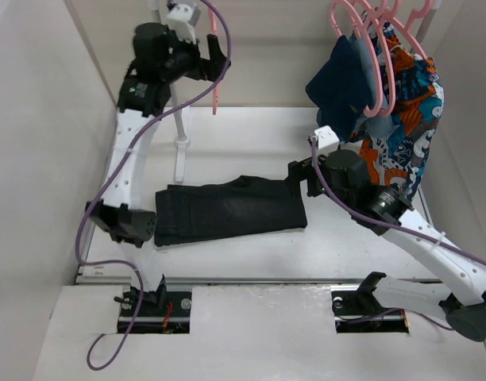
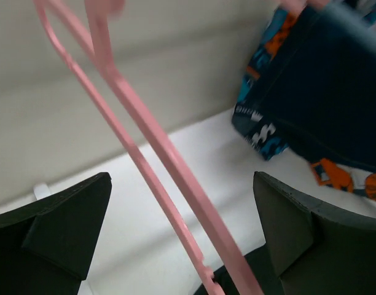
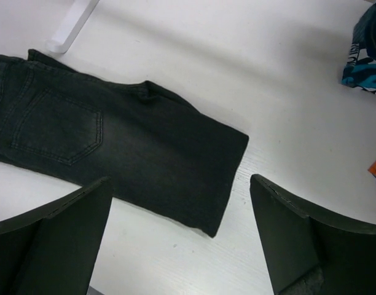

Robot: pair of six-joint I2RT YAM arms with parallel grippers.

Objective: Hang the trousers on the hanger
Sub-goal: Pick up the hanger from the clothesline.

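Note:
The black trousers [image 1: 231, 210] lie folded flat on the white table, waist end to the left; the right wrist view shows a back pocket and the folded end [image 3: 126, 147]. My right gripper [image 1: 297, 179] hovers open well above that right end, and nothing sits between its jaws [image 3: 182, 243]. The thin pink hanger [image 1: 216, 91] hangs at the back left. My left gripper [image 1: 219, 57] is raised up to it. In the left wrist view the hanger's two bars [image 2: 157, 153] run between the wide-open jaws [image 2: 182, 236] without being clamped.
At the back right, bunched pink hangers [image 1: 378, 48] carry a navy garment [image 1: 342, 83] and an orange-blue patterned cloth [image 1: 406, 139], close behind my right arm. A white stand [image 1: 179, 147] rises behind the trousers. Pale walls close in both sides.

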